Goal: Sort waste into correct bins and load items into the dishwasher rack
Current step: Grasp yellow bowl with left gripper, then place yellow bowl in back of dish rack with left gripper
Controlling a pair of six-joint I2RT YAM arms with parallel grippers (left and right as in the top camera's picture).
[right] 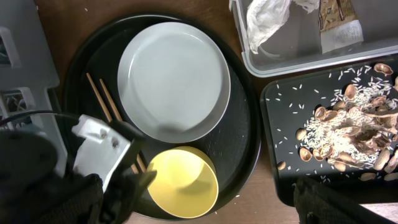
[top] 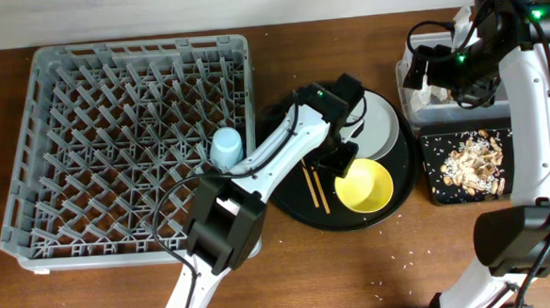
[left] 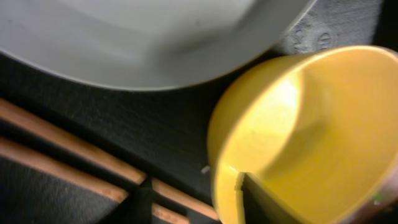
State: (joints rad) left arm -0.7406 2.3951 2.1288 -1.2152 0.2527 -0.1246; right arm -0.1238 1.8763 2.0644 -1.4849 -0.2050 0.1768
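Note:
My left gripper [top: 341, 160] is partly open, closing, and straddles the near rim of the yellow bowl [top: 366, 187] on the round black tray [top: 296, 202]. In the left wrist view one finger is inside the bowl [left: 323, 124] and the other is outside, over the chopsticks [left: 74, 155]; the gripper [left: 196, 199] is not closed on the wall. The white plate [top: 379, 125] lies behind the bowl. The chopsticks [top: 314, 188] lie left of it. The light-blue cup [top: 226, 147] stands in the grey dishwasher rack [top: 50, 185]. My right gripper [top: 438, 70] is open and empty, high over the clear tub [top: 405, 72]. The pink-white cup is out of view.
The clear tub [right: 298, 59] holds a crumpled white napkin [right: 264, 18] and a brown wrapper [right: 339, 15]. The shallow black tray [right: 270, 124] in front of it holds beige-brown food scraps [right: 348, 124] and rice grains. A few grains lie on the brown table.

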